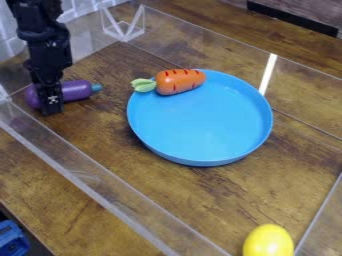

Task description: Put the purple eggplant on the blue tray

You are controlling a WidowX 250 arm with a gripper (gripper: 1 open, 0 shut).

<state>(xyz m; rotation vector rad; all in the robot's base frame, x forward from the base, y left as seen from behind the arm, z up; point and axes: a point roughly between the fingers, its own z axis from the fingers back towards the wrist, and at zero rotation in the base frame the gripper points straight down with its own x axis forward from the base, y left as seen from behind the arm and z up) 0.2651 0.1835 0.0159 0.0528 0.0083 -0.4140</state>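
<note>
Brown wood-grain planks make up the work surface (174, 200), and a clear plastic barrier (100, 180) crosses it diagonally on the near left side. Another transparent panel (314, 92) runs along the far right, with a pale strip (267, 74) running upright on it behind the dish. The black gripper (50, 97) reaches down at the upper left, its fingers closed in on the purple eggplant (78, 91), which shows on both sides of them. The eggplant lies at the left of the surface, beside the clear barrier and well apart from the blue tray (201, 120); its rounded purple end points left and its small teal tip points right, angled slightly toward the back. Whether its underside touches the wood cannot be told. The tray is a wide, round, bright blue dish with a low rim, sitting right of the middle. An orange carrot (179, 81) with light green leaves (143, 85) lies at the tray's back left edge, overlapping the rim, its leaves to the left. A yellow rounded object (269, 241) sits at the near right, apart from the tray. At the near left corner, part of a blue item (12, 240) shows outside the barrier.
</note>
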